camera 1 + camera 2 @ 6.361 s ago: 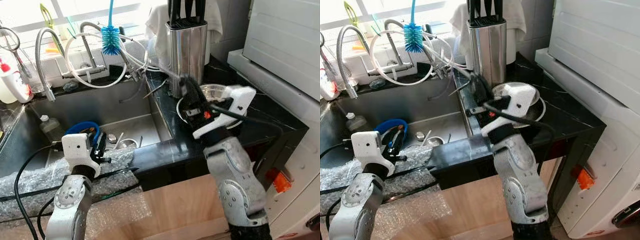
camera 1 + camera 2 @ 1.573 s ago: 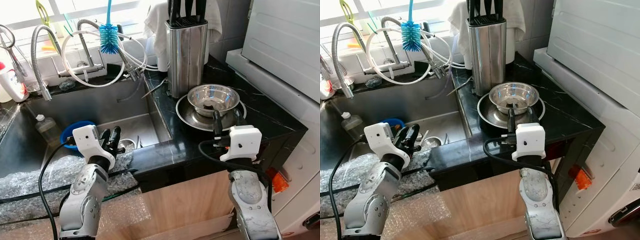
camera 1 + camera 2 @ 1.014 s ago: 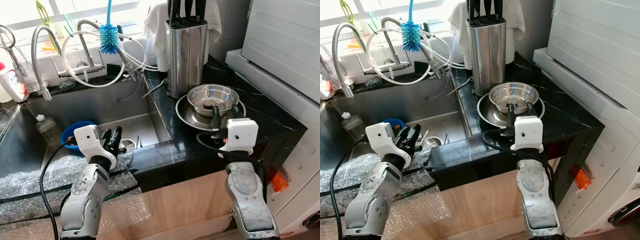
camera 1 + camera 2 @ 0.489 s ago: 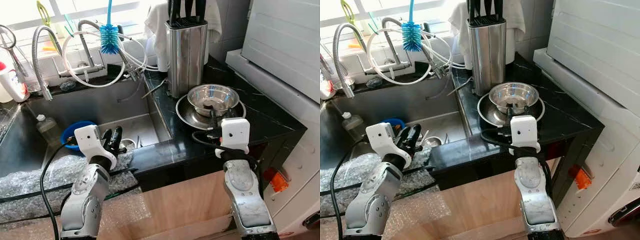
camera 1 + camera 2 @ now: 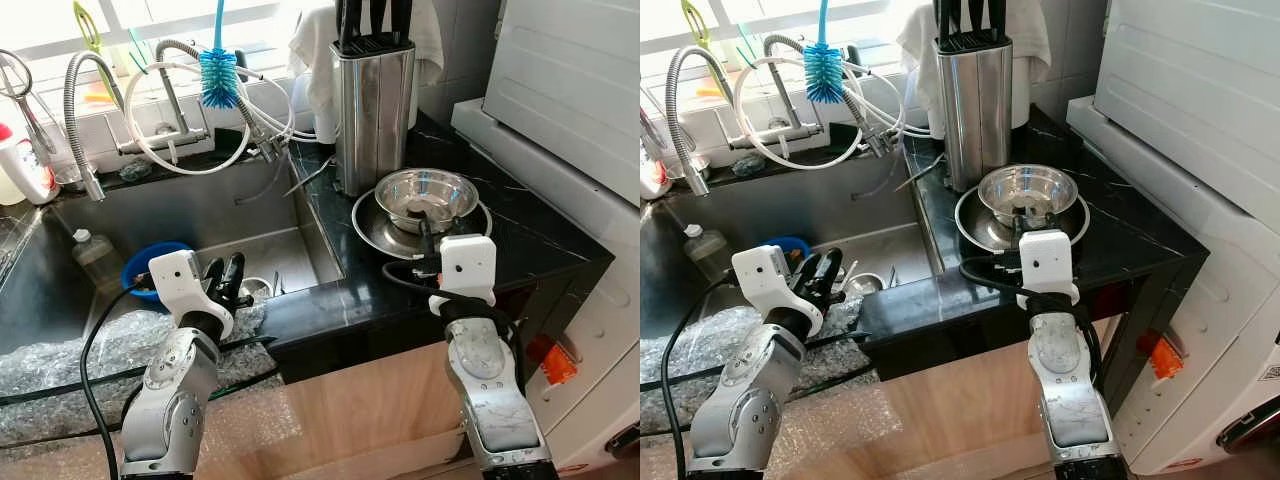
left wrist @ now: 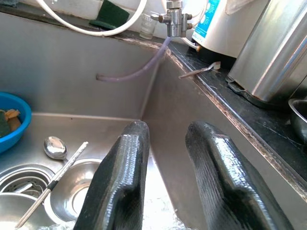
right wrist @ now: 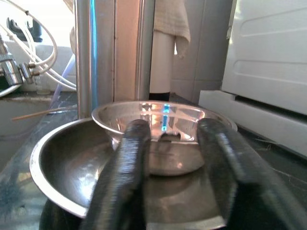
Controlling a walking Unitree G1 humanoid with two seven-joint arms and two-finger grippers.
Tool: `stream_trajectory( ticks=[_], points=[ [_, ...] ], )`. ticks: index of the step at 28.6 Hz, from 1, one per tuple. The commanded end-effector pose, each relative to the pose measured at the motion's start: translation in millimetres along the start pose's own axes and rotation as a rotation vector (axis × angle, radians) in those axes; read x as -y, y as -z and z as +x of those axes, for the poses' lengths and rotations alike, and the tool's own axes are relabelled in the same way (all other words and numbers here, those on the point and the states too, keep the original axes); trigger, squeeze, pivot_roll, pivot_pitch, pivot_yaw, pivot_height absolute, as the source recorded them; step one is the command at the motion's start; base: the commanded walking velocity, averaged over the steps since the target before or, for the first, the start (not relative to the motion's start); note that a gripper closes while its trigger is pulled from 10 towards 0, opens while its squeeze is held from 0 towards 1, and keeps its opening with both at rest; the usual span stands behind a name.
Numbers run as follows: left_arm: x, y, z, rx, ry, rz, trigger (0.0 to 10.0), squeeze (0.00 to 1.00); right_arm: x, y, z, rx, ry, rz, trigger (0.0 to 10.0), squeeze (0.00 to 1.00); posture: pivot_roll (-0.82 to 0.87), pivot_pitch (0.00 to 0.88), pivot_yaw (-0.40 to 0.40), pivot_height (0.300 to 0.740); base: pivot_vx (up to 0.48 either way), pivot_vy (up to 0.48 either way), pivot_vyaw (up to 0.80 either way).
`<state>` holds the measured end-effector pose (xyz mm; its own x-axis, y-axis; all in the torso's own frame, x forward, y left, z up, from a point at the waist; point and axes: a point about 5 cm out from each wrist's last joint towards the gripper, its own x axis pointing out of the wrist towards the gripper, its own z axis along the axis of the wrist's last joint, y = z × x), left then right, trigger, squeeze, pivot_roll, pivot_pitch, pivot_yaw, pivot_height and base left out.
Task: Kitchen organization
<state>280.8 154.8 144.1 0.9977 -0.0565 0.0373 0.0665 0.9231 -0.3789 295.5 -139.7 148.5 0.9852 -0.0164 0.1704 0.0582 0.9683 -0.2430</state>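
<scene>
A small steel bowl (image 5: 432,190) sits inside a wider steel bowl (image 5: 372,226) on the black counter, in front of the knife block (image 5: 372,100). My right gripper (image 5: 426,232) is at the wide bowl's near rim, open, fingers (image 7: 132,158) pointing at the small bowl (image 7: 163,122) and holding nothing. My left gripper (image 5: 222,272) hangs open over the sink's front edge, with empty fingers (image 6: 125,167). In the sink (image 6: 86,81) lie a blue bowl (image 5: 140,262), a spoon (image 6: 54,146) and a small steel dish (image 6: 72,201).
Bubble wrap (image 5: 70,355) and black cables cover the sink's front edge. Hoses, a tap and a blue bottle brush (image 5: 218,78) crowd the sink's back ledge. A white appliance (image 5: 570,90) stands at the right. The counter edge drops off just behind my right wrist.
My right arm has come down from beside the knife block and, over the last second, shifted slightly left toward the bowls. The left arm has shifted a little sideways since the earliest frame.
</scene>
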Motion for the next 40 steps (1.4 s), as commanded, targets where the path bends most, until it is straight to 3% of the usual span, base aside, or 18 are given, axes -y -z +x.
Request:
stream_trajectory(
  ticks=[1, 25, 40],
  points=[
    [-1.8, -0.5, -1.6, 0.004, -0.013, 0.025, 10.0, 0.0, -0.9, -2.1, 3.2, 0.0, 0.001, -0.002, 0.0, 0.0, -0.11, 0.0, 0.121, 0.74, 0.0, 0.0, 0.0],
    [-0.7, -0.9, -0.3, 0.009, -0.014, 0.022, 10.0, 0.0, -1.3, -10.7, 6.7, 0.041, 0.0, 0.008, 0.0, 0.0, -0.11, 0.0, 0.12, 0.74, 0.0, 0.0, 0.0],
    [0.5, -4.4, 2.0, 0.026, -0.01, 0.019, 10.0, 0.0, -1.0, -51.4, 13.5, 0.19, 0.004, 0.021, 0.0, 0.0, -0.11, 0.0, 0.123, 0.74, 0.0, 0.0, 0.0]
  ],
)
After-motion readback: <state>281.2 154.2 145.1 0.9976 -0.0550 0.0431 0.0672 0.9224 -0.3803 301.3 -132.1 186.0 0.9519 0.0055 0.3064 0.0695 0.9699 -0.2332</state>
